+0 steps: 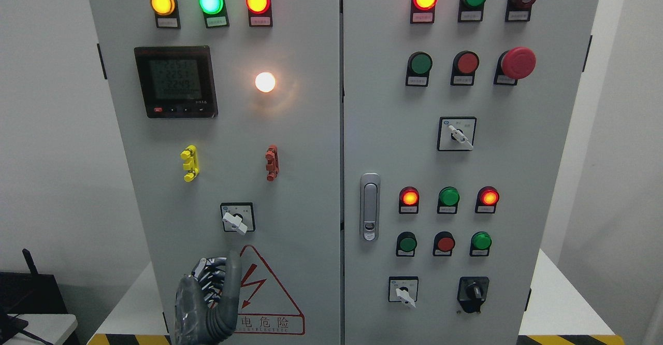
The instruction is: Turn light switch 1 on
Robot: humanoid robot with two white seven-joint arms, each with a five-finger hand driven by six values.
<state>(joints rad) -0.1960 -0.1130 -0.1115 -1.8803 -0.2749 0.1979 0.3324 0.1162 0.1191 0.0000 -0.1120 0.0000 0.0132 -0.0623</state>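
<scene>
Light switch 1 point(237, 218), as far as this head view lets me judge, is the rotary selector low on the left cabinet door point(222, 127), just above the red warning triangle point(259, 293). It has a white square plate, a dark hub and a white lever handle. The handle lies tilted, its long axis running from upper left to lower right, with the longer end pointing down and right toward the triangle.

Now the left hand point(199, 296) comes in at the bottom edge, left of the middle, below the switch and clear of it, not touching. Its fingers point(210, 270) are loosely curled and close together, gripping nothing; whether the tips brush the door face is hard to tell from here. A grey ribbed finger point(228, 293) runs along the hand's right side.

Above the switch, a round white lamp point(265, 82) glows on the same door, right of the digital meter point(175, 81). Yellow, green and red indicators shine along the top.
</scene>
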